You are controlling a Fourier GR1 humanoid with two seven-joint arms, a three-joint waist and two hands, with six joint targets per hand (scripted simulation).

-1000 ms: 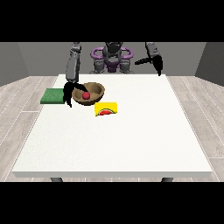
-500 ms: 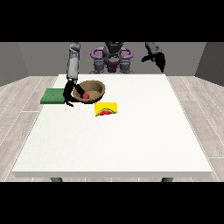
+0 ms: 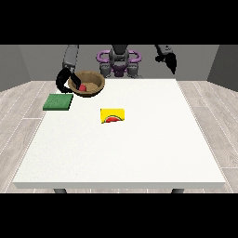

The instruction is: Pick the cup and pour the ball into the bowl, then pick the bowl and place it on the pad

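Grey walls and pale floorboards frame the wide white bench (image 3: 139, 148), and all the action sits in the upper left of the frame. Up goes the bowl (image 3: 87, 84)! It now hangs above the bench's far left corner, tipped toward the camera, with the red ball (image 3: 83, 87) resting inside it. The hand at the view's left (image 3: 62, 80) is hooked on its left rim, fingers curled round the edge. Half a second ago the bowl sat lower, right down by the bench surface, so this is a clear lift. The green pad (image 3: 58, 102) lies just below and left of it, waiting. The yellow cup (image 3: 113, 115) lies on its side near the middle, well apart, the red print on its outside showing.

That bowl looks stiff and light, probably wood, but a one-sided rim hold lets it tilt, and the ball could roll; the rim nearest the pad is the sensible place to hold. The hand at the view's right (image 3: 170, 60) hangs high in the upper right, holding nothing; its fingers I cannot tell.
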